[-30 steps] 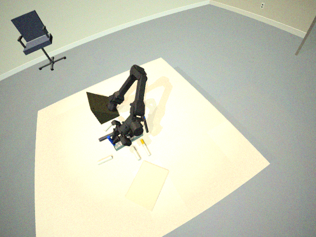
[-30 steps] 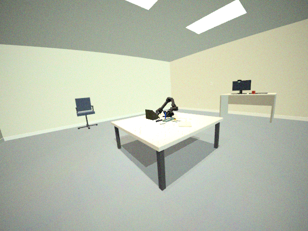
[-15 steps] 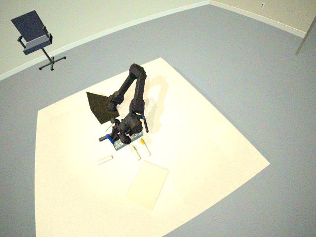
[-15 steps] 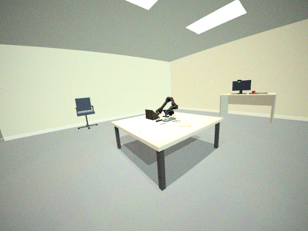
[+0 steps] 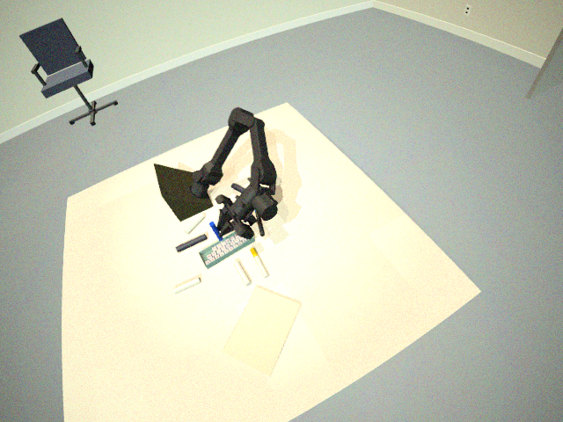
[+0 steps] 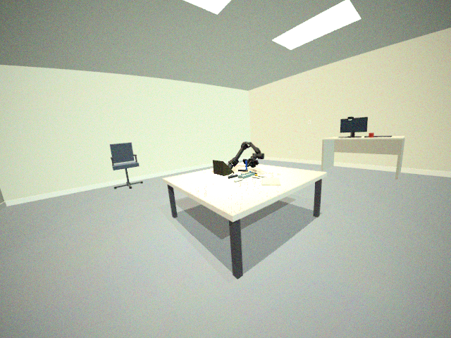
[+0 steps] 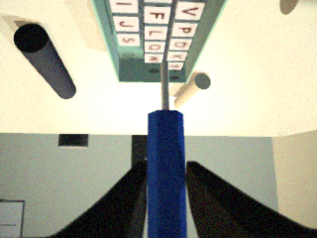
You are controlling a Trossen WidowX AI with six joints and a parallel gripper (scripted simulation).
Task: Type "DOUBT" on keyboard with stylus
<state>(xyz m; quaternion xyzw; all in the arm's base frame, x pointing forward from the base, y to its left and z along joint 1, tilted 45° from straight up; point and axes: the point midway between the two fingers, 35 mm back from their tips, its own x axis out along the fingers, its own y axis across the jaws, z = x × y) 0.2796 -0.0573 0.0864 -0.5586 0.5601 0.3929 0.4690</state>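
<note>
The blue stylus has a thin grey tip pointing away from the wrist camera. My gripper is shut on its blue body, with one dark finger on each side. The teal keyboard has white keys with dark red letters. In the wrist view, I, J, S, F, L, O, W, V, P, D and K show. The stylus tip overlaps the far end of the keyboard, between W and K; whether it touches is unclear. The arm hides the keyboard's near end in the top view.
A dark cylinder lies beside the keyboard. A yellow-capped marker and a pale stick lie on its other side. Another pale stick lies farther off. A flat cream pad and a dark panel are also on the table.
</note>
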